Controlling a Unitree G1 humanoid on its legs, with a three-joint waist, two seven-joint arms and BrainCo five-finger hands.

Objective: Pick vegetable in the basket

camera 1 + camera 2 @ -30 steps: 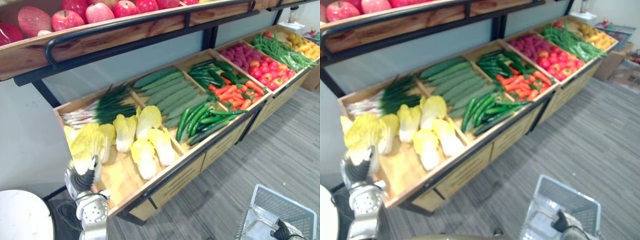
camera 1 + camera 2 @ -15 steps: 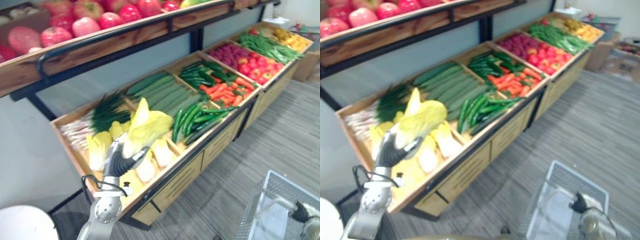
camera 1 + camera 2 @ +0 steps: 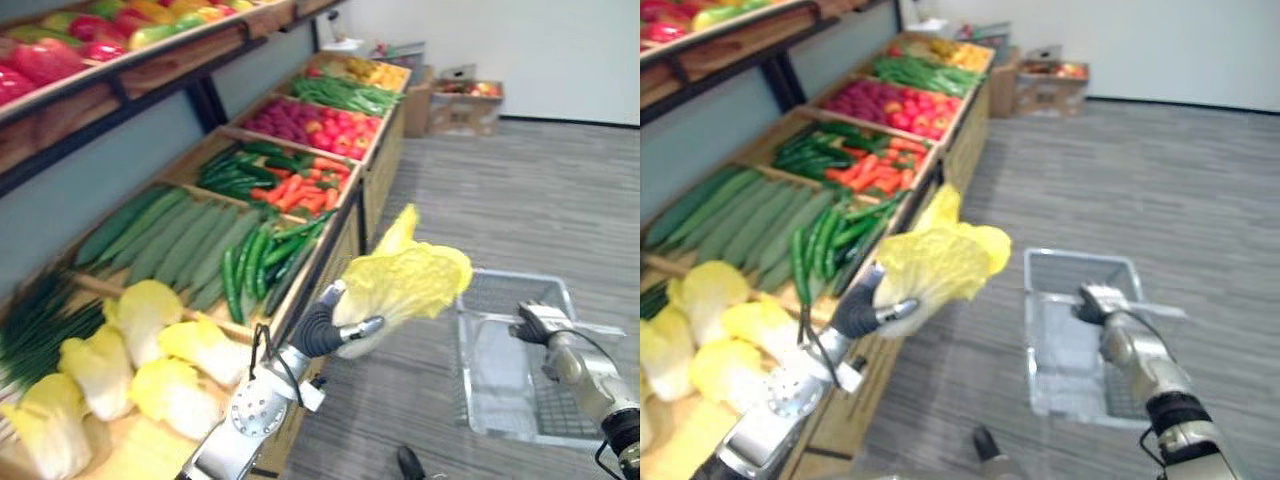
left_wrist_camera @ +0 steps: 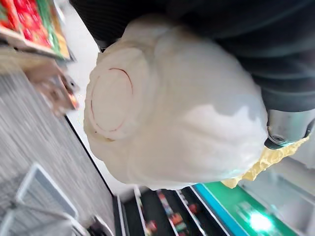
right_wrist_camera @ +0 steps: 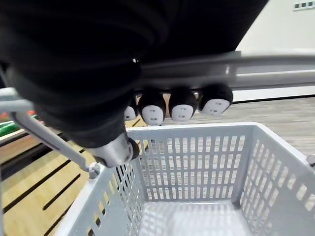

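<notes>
A yellow napa cabbage (image 3: 405, 285) hangs in the air off the shelf's front edge, just left of the basket. My left hand (image 3: 325, 330) is shut on its pale stem end (image 4: 172, 113), leaves pointing up and to the right. The grey wire basket (image 3: 515, 278) hangs above the floor at the right and holds nothing that I can see. My right hand (image 3: 535, 325) is shut on the basket's handle (image 5: 275, 66), with its fingertips (image 5: 182, 105) curled under the bar.
At left a wooden produce shelf (image 3: 340, 240) holds more cabbages (image 3: 150, 340), cucumbers (image 3: 170, 240), green peppers, carrots (image 3: 300, 185) and red produce (image 3: 310, 120). An upper rack (image 3: 150, 60) overhangs it. Cardboard boxes (image 3: 465, 100) stand far back. Grey floor (image 3: 520, 190) spreads to the right.
The camera has swung right, bringing the basket closer in view. My left hand has lifted the cabbage off the shelf and carried it out towards the basket.
</notes>
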